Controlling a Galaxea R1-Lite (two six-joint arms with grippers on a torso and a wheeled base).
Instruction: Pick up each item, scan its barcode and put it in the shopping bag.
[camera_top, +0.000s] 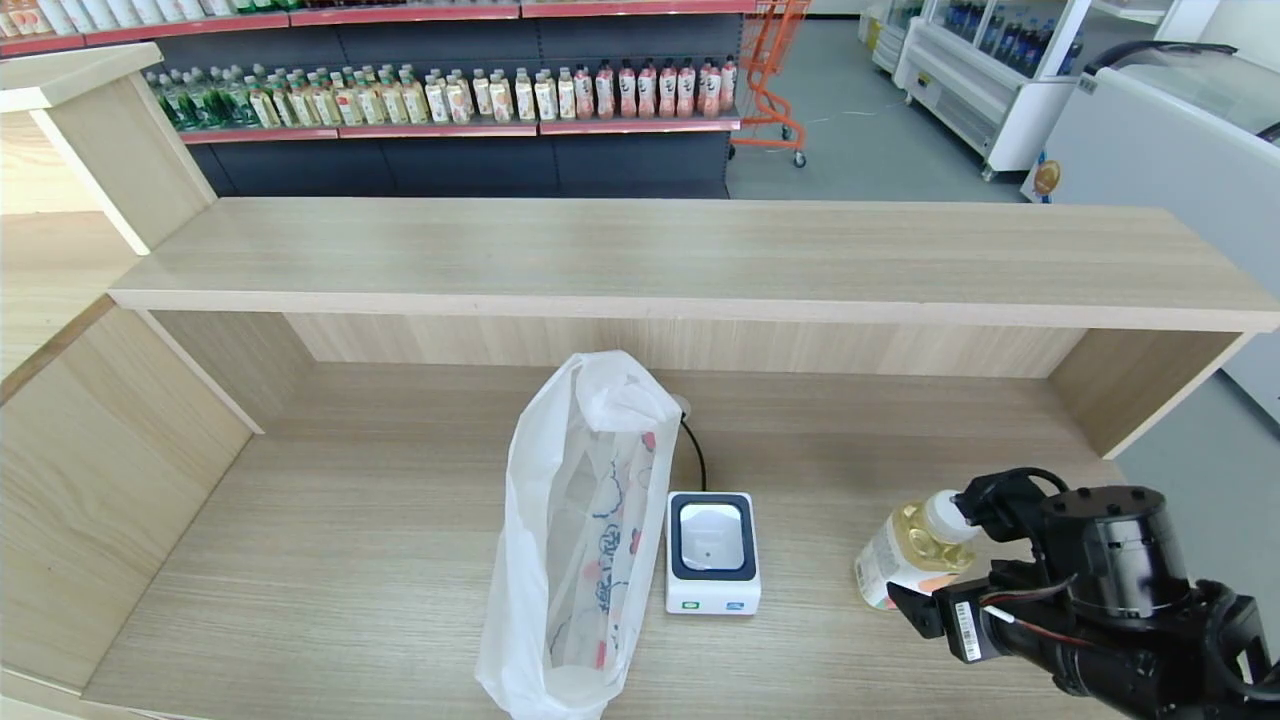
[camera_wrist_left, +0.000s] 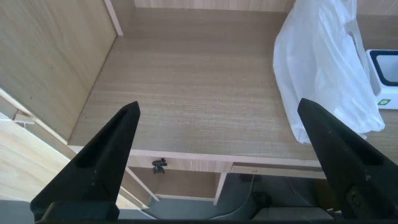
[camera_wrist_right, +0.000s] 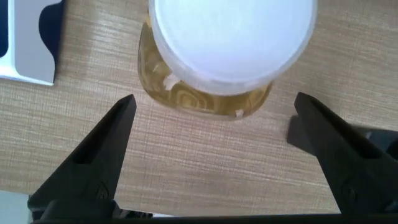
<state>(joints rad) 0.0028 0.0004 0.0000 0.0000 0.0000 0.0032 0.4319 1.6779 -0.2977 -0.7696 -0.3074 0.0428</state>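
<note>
Head high; wrists close; scanner (camera_top: 712, 550) shared.

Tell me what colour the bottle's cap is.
White cap, best seen in the right wrist view.

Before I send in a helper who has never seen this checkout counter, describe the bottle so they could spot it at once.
On the lower wooden counter, find the white shopping bag and the white barcode scanner beside it. To the scanner's right, flanked by the open right gripper, sits the bottle. It is the only clear container there, with pale yellow liquid under a white cap.
</note>
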